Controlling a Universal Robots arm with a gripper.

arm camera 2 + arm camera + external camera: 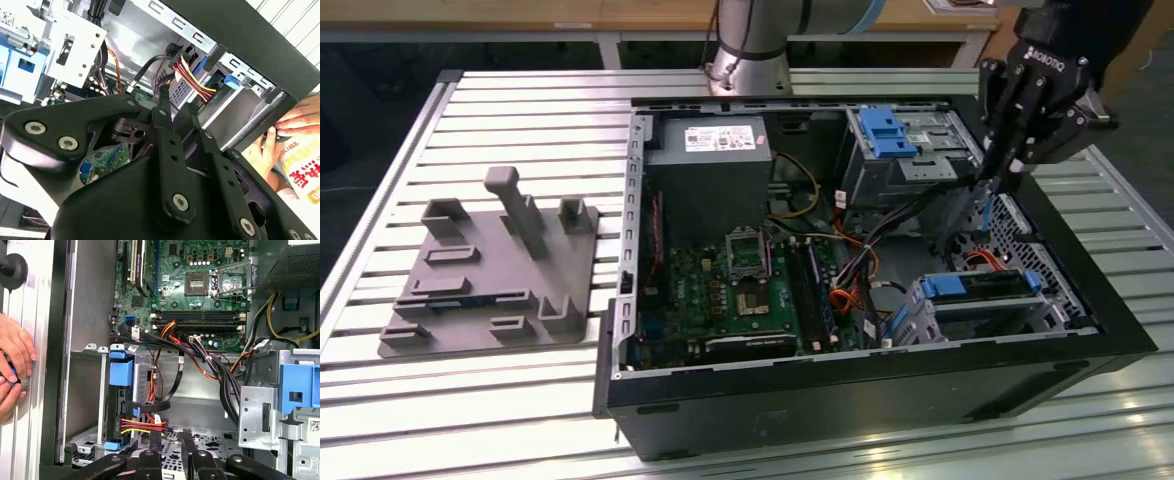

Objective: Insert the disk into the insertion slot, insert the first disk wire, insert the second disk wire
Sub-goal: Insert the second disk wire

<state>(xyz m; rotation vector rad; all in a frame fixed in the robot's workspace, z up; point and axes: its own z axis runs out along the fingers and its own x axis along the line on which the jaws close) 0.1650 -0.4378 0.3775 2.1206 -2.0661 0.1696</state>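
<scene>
Hanging gripper (983, 186) above open computer case (854, 400), pointing down, holding jaws released with narrow gap. Spotting disk (985, 288) in blue carrier (935, 287) seated in insertion slot (987, 320) just ahead of jaws. Seeing red-yellow-black wire bundle (140, 426) running to disk end, connector (154, 420) just beside one fingertip (152, 442).

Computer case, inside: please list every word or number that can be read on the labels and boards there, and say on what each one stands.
No text can be quoted.
White label on the power supply, exterior view: print too small to read.
White sticker on the metal cage with the blue latch, first wrist view: too small.
Motherboard markings, first wrist view: too small.
</scene>
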